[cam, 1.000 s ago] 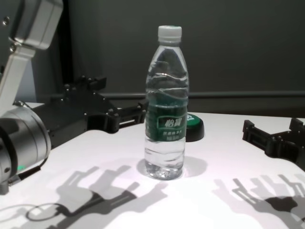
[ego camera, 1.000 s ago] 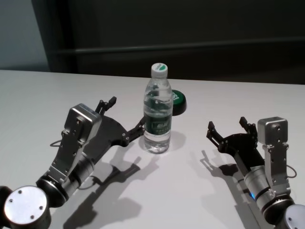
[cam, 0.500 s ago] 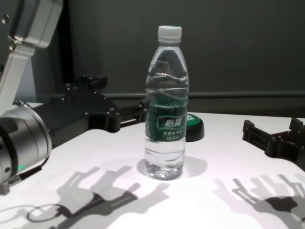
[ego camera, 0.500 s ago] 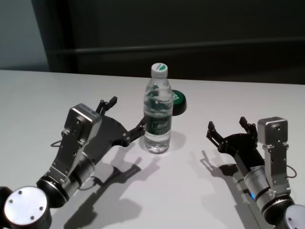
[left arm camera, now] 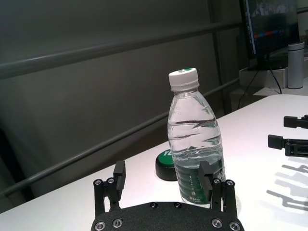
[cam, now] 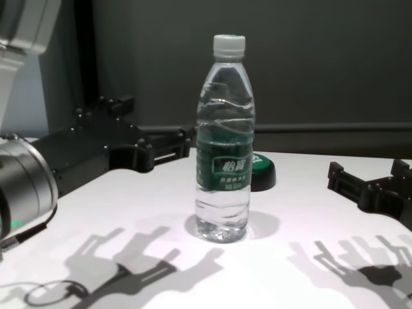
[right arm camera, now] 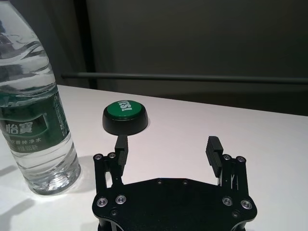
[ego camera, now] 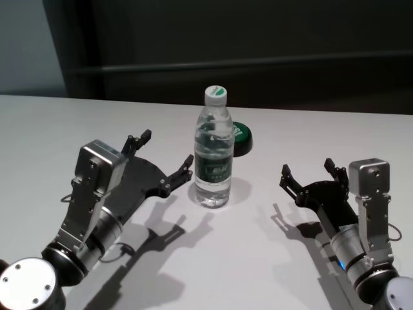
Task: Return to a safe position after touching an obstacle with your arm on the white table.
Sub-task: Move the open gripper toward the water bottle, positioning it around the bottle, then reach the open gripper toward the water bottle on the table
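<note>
The obstacle, a clear water bottle (ego camera: pixel 213 158) with a white cap and green label, stands upright mid-way across the white table (ego camera: pixel 64 123). My left gripper (ego camera: pixel 166 148) is open just to its left, its near fingertip a small gap away from the label. From the chest, the left gripper (cam: pixel 154 121) hovers above the tabletop beside the bottle (cam: pixel 224 148). The left wrist view has the bottle (left arm camera: pixel 195 149) partly behind one finger. My right gripper (ego camera: pixel 307 167) rests open, low at the right, well apart from the bottle (right arm camera: pixel 33 120).
A low black disc with a green top (ego camera: pixel 242 137) sits just behind and right of the bottle. The table's far edge meets a dark wall with a rail. A monitor (left arm camera: pixel 274 24) and white flask (left arm camera: pixel 294 57) stand far off.
My left arm has drawn back to the left; its near fingertip, earlier against the bottle's label, now stands apart from it. The bottle and right arm have stayed put.
</note>
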